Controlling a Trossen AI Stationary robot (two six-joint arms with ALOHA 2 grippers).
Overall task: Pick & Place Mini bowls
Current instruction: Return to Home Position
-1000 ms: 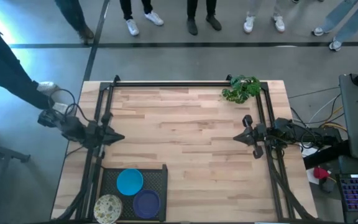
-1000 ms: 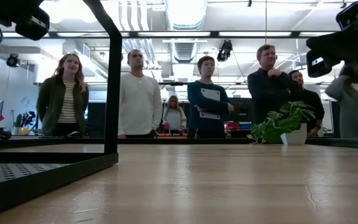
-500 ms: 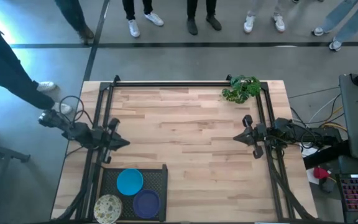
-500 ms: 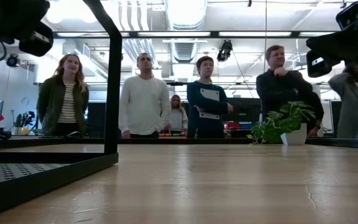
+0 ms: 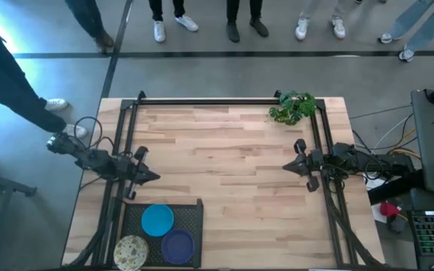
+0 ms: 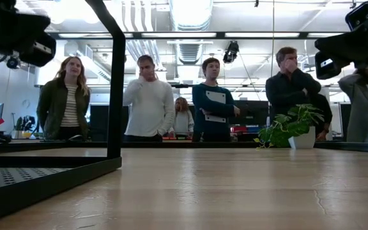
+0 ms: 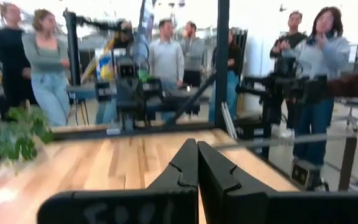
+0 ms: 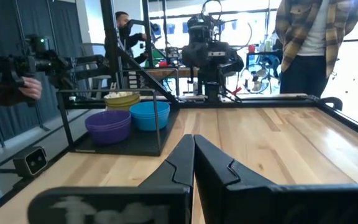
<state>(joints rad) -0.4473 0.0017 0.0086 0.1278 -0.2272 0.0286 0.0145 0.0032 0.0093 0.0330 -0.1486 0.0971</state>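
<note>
Two grippers, both empty; only one has moved. L gripper has drifted during the last sec. a little toward the near edge and inward, and is now just past the far side of the rack; in the low view its dark body hangs lower in the upper corner than before. R gripper has not shifted at all; it waits at the right side of the table, pointing inward. L fingers are pressed together w/ nothing between them; R fingers the same.

Meaning for the task, as I judge it: no bowl is carried and none lies on the bare wood, so placing looks finished; the L arm is prob. on its way to rest pos., and only parking is left.

Count:
- 3 stacks of bowls, all on the rack at the near-left corner: 1 blue stack, 1 purple stack, 1 cream stack; blue is farthest from the near edge, purple and cream sit side by side nearer to it;
- bowls per stack: cannot count from above; the R wrist view shows more than 1 rim in purple and blue, exact no. unclear;
- 0 bowls elsewhere on the table;
- 1 plant, far-right corner;
- at least 6 people standing beyond the far edge.
</note>
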